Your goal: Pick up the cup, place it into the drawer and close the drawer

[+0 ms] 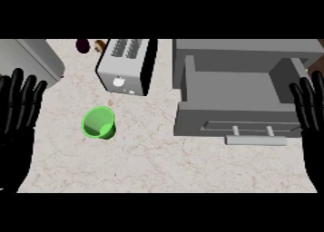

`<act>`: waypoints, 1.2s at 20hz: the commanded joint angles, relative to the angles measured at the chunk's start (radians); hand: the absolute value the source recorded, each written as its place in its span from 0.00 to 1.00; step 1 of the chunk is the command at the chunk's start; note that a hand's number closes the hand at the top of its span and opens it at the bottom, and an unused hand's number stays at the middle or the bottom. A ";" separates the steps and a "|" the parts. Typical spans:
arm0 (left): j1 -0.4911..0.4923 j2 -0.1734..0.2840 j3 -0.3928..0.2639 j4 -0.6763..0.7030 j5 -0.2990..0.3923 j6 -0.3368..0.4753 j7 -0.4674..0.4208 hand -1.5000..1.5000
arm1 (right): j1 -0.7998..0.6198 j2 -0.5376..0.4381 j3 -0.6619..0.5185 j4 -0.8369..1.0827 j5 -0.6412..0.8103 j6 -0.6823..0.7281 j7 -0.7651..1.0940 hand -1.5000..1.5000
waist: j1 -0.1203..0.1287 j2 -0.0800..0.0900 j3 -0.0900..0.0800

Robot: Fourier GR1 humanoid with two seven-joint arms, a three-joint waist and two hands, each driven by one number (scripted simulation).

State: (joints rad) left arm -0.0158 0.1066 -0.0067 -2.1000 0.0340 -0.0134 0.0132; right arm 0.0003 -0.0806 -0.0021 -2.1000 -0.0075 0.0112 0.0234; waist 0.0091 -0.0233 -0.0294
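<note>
Black and open, the left hand [13, 118] rests at the left edge of the view, fingers straight and pointing away, holding nothing. The right hand [318, 122] mirrors it at the right edge, also open and empty, partly cut off by the frame.

Between them lies a pale marbled bench [157, 167]. A green cup [98, 122] stands on it, near the left hand and just to its right, well apart from the right hand. It looks like thin, stiff plastic: probably light, smooth and a little slippery, and easy to tip. A grasp around its side wall, fingers opposite thumb, seems safest.

Just left of the right hand, a grey drawer [231, 86] stands pulled open, its pale handle [255, 140] nearest. The right hand hides the drawer's right edge.

Farther off, beyond the cup, sits a silver toaster [124, 68]. Left of it, two small objects, one dark and one brownish, are too small to identify. A grey block beyond the left hand is cut off.
</note>
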 commanded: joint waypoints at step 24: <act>-0.270 -0.107 -0.178 0.352 -0.176 0.716 0.023 0.00 | -0.127 0.005 0.008 0.002 -0.099 0.039 0.182 0.00 | -0.009 0.022 0.029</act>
State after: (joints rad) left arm -0.2963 0.0007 -0.1749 -1.7112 -0.1159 0.6861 0.0002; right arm -0.0856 -0.0718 0.0107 -2.0644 -0.1018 0.0671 0.1323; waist -0.0033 0.0001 0.0000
